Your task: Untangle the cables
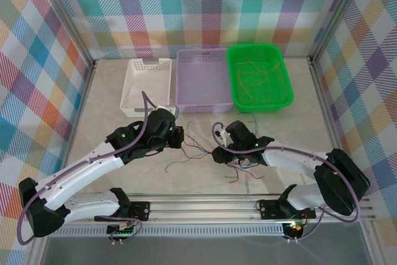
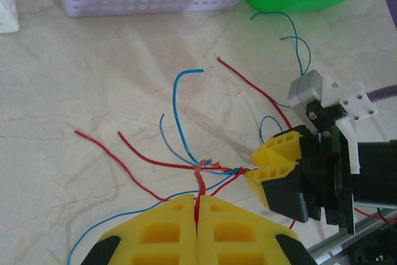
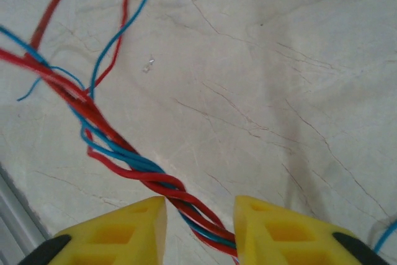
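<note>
Two grippers meet over the table [image 1: 285, 134], near its middle, and the cables [image 1: 193, 143] lie between them. These cables are thin red and blue strands, spread loose on the table surface. Several of them come together in one small knot [image 2: 205, 166].

On the left side of the cables, the left gripper [image 2: 197, 200] has its yellow fingers pressed fully together. One red strand [image 2: 200, 181] comes out of the seam between them and goes straight to the knot, so this strand is pinched.

On the right side, the right gripper [image 3: 200, 206] has its jaws a little apart, with a narrow gap. A twisted red-and-blue bundle [image 3: 149, 175] passes through this gap and lies closer to one finger than to the other. It is not squeezed by both fingers. In the left wrist view, the tips of this gripper are just beside the knot.

At the far side of the table, three baskets stand in a row: a white basket [image 1: 133, 94] on the left, a purple basket [image 1: 201, 105] in the middle and a green basket [image 1: 260, 106] on the right. Inside the green basket lie some yellow-olive wires [image 1: 257, 76], well apart from the red and blue ones. One loose blue strand [image 2: 296, 41] reaches near the green basket's near wall.
</note>
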### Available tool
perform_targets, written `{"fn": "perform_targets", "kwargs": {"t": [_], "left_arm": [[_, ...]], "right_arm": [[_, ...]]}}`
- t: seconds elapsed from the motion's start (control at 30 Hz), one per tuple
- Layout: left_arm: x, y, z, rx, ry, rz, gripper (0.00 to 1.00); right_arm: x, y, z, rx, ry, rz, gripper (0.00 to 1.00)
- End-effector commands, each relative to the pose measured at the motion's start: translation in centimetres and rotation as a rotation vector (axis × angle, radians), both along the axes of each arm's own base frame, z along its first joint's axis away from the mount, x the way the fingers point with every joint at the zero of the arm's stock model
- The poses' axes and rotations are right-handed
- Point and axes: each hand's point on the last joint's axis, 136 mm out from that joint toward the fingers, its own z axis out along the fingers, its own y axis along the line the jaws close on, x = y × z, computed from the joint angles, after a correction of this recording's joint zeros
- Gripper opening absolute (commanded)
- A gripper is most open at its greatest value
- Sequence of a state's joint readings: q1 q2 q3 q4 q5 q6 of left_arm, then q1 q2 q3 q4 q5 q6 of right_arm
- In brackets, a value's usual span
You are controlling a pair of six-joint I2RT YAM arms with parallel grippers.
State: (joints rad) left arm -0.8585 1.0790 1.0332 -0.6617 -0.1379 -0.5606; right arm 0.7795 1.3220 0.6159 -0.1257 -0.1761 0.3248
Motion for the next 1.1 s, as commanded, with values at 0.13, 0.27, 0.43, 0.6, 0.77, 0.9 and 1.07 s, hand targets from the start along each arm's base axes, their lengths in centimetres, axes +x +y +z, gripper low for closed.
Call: {"fn": "perform_targets", "kwargs": {"t": [0.13,0.27,0.43,0.6,0.77,0.9,1.07], "left_arm": [[0.9,0.2,0.3,-0.047,0.000,0.021,0.00],[1.1,0.1,0.2,-0.054,0.004,0.023,0.00],[1.2,0.4,0.2,-0.052,0.011,0.029,0.00],[0.3,0.8,-0.6,-0.064,0.044,0.017,0.33],[-1.4,-0.2,-0.7,-0.195,0.085,-0.024,0.64],[-2.9,-1.4,-0.3,-0.357,0.108,-0.063,0.82],[-4.3,-1.7,-0.4,-0.472,0.101,-0.080,0.85]], "right_arm": [[-1.2,1.2,0.7,0.080,0.004,0.068,0.41],[-1.4,1.6,-0.2,0.050,0.017,0.081,0.26],[-1.0,1.4,0.6,0.040,-0.018,0.062,0.00],[-1.4,1.3,3.9,0.113,-0.064,0.064,0.00],[-1.8,1.5,7.4,0.227,-0.074,0.067,0.00],[-1.2,1.3,9.8,0.313,-0.027,0.040,0.00],[-1.1,1.6,12.8,0.403,-0.005,0.051,0.00]]}}
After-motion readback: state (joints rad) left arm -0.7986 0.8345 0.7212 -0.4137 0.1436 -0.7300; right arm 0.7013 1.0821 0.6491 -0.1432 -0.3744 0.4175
